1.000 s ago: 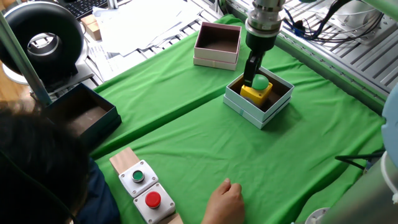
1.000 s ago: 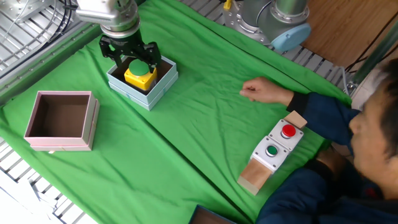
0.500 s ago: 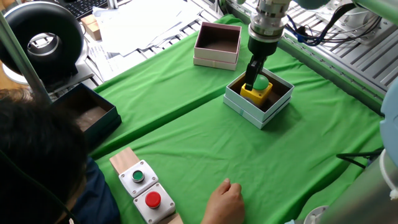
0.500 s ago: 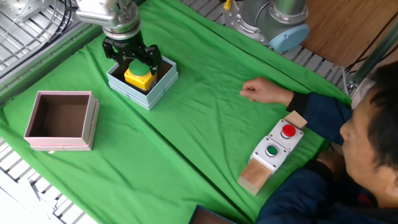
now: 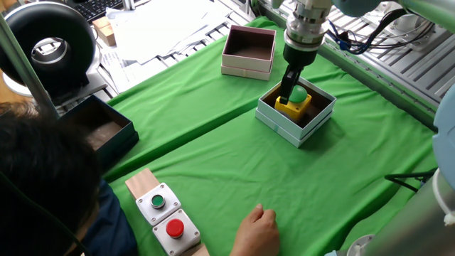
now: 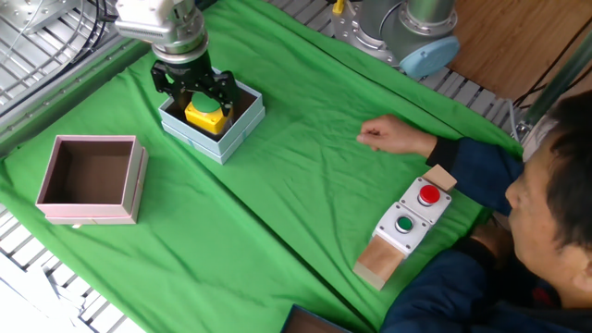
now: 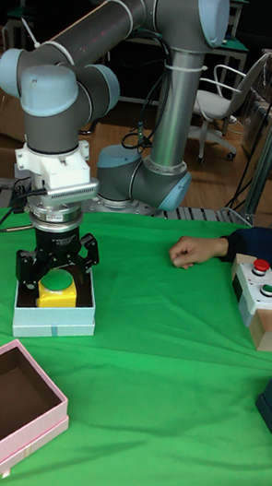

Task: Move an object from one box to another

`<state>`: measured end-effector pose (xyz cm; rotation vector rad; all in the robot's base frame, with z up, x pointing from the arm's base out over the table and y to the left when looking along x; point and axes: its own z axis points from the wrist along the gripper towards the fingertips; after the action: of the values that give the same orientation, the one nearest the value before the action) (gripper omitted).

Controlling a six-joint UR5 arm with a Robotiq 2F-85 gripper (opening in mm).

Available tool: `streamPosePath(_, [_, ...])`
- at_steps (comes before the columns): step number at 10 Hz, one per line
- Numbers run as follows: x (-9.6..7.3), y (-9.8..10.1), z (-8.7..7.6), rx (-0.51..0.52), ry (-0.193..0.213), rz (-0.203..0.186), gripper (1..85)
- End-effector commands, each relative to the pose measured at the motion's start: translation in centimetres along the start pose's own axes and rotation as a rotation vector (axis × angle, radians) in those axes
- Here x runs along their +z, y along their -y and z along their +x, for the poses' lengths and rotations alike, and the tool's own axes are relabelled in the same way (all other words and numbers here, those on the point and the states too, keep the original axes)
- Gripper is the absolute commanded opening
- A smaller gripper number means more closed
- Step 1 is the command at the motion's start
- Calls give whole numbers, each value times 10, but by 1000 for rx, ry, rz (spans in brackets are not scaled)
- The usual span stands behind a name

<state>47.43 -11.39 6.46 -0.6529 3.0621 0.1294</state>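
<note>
Green cloth covers the whole surface (image 6: 305,185), with metal rails along its far sides. Over the pale blue-grey box (image 6: 215,136) the robot's hand (image 6: 196,91) hangs with its fingers (image 7: 26,269) spread wide, one either side of the yellow push-button (image 6: 207,115) with its green dome, which sits inside that box; whether they touch it cannot be told.

A likely risk: if the fingers close off-centre, or on the rounded dome rather than the square yellow body, the button could tip or slip. A finger could also catch the box's raised rim and drag the light box along.

Beside the blue-grey box, the pinkish-white box (image 6: 91,179) stands open, with bare cloth between them, so the path looks free. Well away from the blue-grey box rest a person's fist (image 6: 387,136), a grey switch block (image 6: 404,222) and a dark navy box (image 5: 92,128).
</note>
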Motion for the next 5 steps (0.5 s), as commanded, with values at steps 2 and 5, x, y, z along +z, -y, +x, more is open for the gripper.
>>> streamPosePath(2, [6,1,-4,25,28,-7,850])
streamPosePath(5, [9,6,-5,48,37,2,850])
